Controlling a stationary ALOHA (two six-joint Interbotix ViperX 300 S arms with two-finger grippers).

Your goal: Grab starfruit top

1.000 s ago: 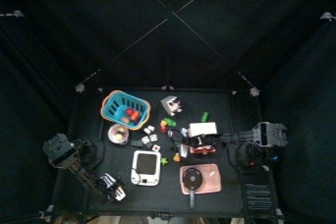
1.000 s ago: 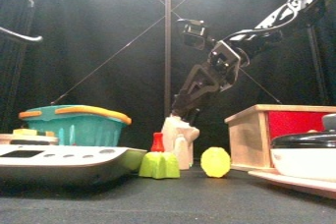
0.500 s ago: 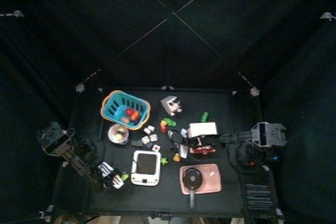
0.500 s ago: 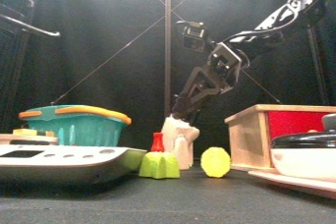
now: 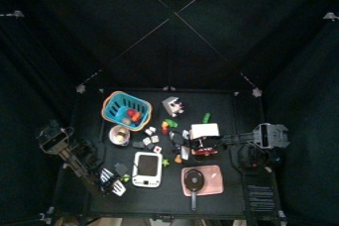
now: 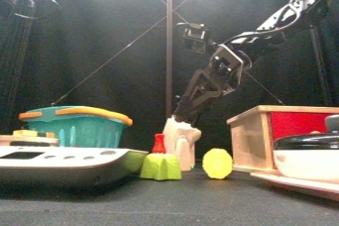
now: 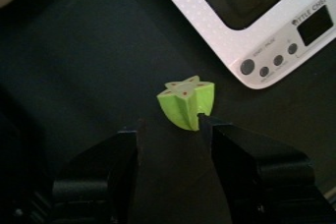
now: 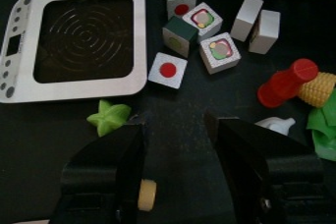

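Two starfruit (image 7: pixel 188 100) pieces, yellow-green and star-topped, sit on the tabletop (image 7: pixel 79 61). One white rectangular device (image 8: pixel 77 41) lies there too (its buttons and small screen show in the left wrist view). Beside it the right wrist view shows several small blocks (image 8: pixel 201 19), some with round pictures on top and two plain white. There is one teal basket (image 6: pixel 74 126) with an orange rim, one wooden box (image 6: pixel 279 131) with a red inside, and one flat yellow piece (image 6: pixel 217 163). Two black arms are present, each with one gripper (image 7: pixel 176 154).
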